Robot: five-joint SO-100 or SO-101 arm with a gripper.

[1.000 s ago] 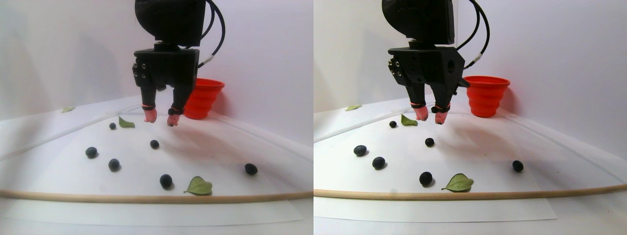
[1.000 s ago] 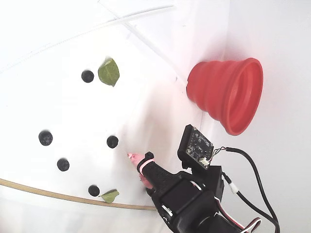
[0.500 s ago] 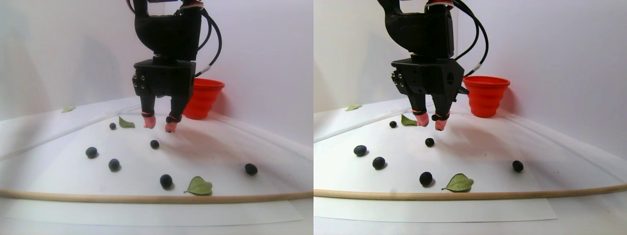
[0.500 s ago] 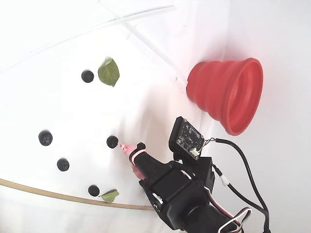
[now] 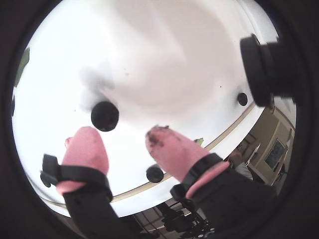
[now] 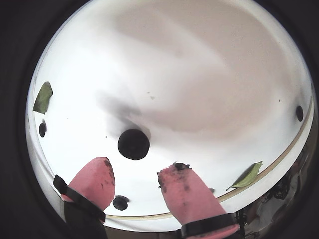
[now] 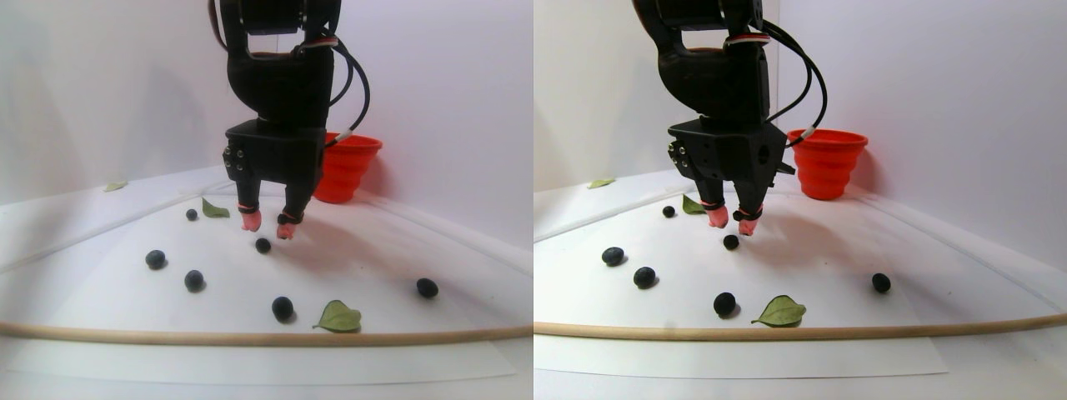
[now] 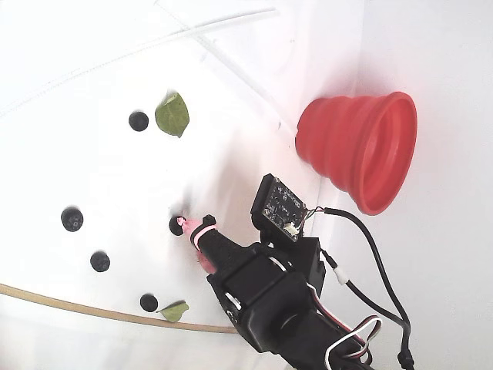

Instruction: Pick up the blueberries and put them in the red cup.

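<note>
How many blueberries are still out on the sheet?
6 blueberries: one under the open gripper at, far one, two left, one front, one right. None visibly hidden.

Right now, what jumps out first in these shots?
The red cup at the back by the wall, bright against the white sheet. Next, the black gripper with pink fingertips, open and low over one blueberry. Other berries and a green leaf lie scattered nearer the wooden rod.

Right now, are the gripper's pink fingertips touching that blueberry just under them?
Apart. In a wrist view the blueberry sits on the white sheet ahead of the open gripper, with white surface showing between it and both pink fingertips.
</note>
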